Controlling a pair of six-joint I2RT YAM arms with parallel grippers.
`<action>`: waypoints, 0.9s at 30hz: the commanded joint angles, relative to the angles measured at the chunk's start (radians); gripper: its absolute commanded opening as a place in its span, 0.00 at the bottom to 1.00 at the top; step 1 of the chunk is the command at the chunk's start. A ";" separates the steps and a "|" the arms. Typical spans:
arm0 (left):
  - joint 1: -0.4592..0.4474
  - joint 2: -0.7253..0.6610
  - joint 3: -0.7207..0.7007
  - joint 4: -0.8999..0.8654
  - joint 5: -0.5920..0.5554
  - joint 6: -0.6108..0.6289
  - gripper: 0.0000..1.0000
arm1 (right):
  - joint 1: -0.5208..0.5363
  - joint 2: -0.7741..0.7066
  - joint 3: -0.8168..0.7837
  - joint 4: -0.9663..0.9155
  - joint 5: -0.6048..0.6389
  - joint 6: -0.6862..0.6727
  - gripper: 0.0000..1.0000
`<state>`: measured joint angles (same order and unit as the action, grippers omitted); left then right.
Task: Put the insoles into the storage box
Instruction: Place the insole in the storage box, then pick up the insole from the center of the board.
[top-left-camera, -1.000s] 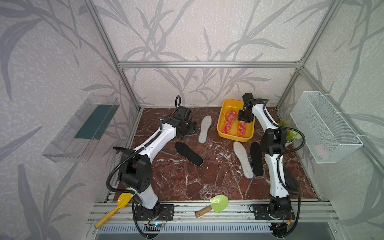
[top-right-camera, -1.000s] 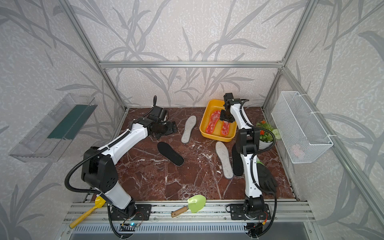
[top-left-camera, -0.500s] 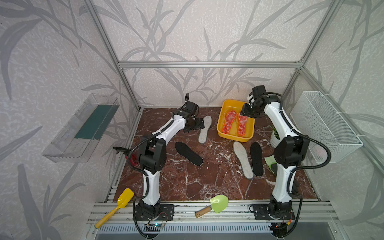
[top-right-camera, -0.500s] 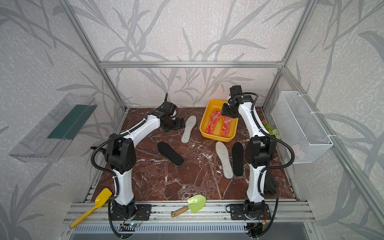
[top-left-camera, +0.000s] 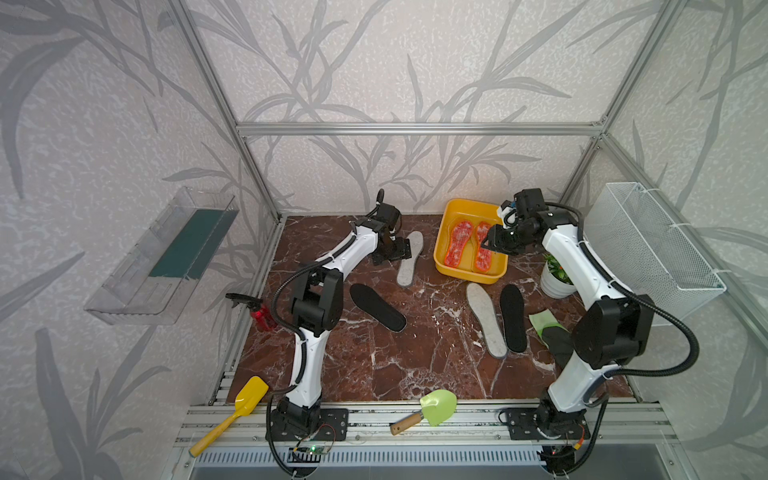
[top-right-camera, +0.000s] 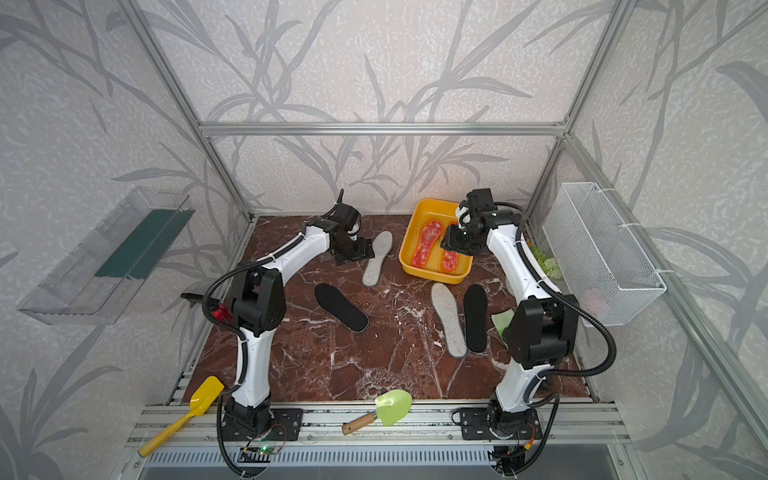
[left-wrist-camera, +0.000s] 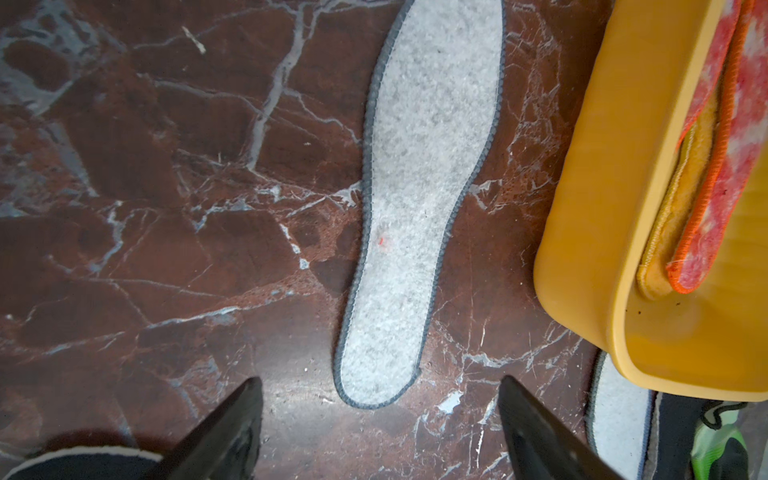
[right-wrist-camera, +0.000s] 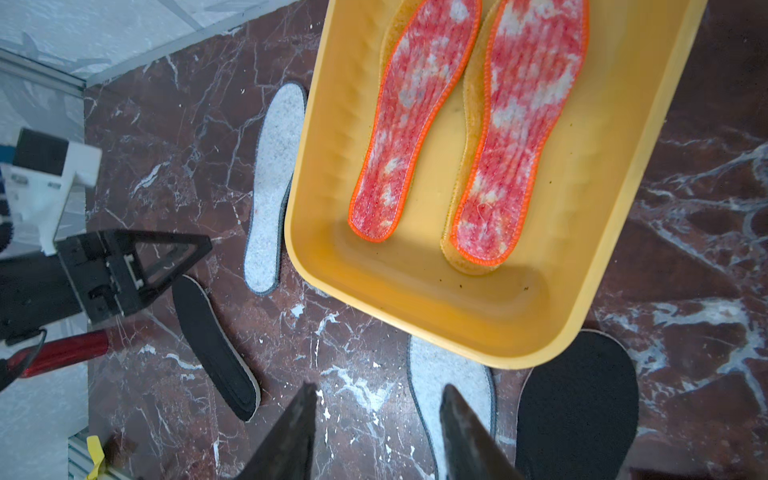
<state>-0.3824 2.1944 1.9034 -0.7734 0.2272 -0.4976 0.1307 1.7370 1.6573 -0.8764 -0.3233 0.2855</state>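
Observation:
The yellow storage box (top-left-camera: 441, 245) stands at the back and holds two red-white insoles (right-wrist-camera: 415, 124) lying on yellow-orange ones (left-wrist-camera: 673, 199). A grey insole (left-wrist-camera: 424, 187) lies left of the box. Its near end sits just ahead of my open left gripper (left-wrist-camera: 380, 382), which holds nothing. A black insole (top-left-camera: 377, 307) lies nearer the front. Another grey insole (top-left-camera: 485, 320) and a black one (top-left-camera: 512, 318) lie side by side in front of the box. My right gripper (right-wrist-camera: 378, 390) hangs above the box's right side, open and holding nothing.
A potted plant (top-left-camera: 555, 276) stands right of the box, beside my right arm. A wire basket (top-left-camera: 652, 241) hangs on the right wall and a clear bin (top-left-camera: 166, 257) on the left. A red spray bottle (top-left-camera: 259, 313) stands by my left arm. A yellow scoop (top-left-camera: 245, 403) and a green trowel (top-left-camera: 432, 407) lie on the front rail.
My left gripper has moved right, up to the grey insole beside the box. My right arm has swung its elbow out to the right, with its gripper staying over the box.

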 joint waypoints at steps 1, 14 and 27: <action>0.002 0.065 0.073 -0.076 -0.004 0.006 0.82 | 0.001 -0.075 -0.062 0.022 -0.030 -0.023 0.48; -0.023 0.222 0.241 -0.156 -0.010 0.023 0.75 | -0.002 -0.145 -0.250 0.129 -0.097 0.028 0.48; -0.064 0.321 0.361 -0.233 -0.106 0.049 0.66 | -0.028 -0.161 -0.298 0.150 -0.115 0.028 0.48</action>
<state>-0.4397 2.4874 2.2337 -0.9581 0.1562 -0.4690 0.1093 1.6146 1.3720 -0.7395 -0.4206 0.3069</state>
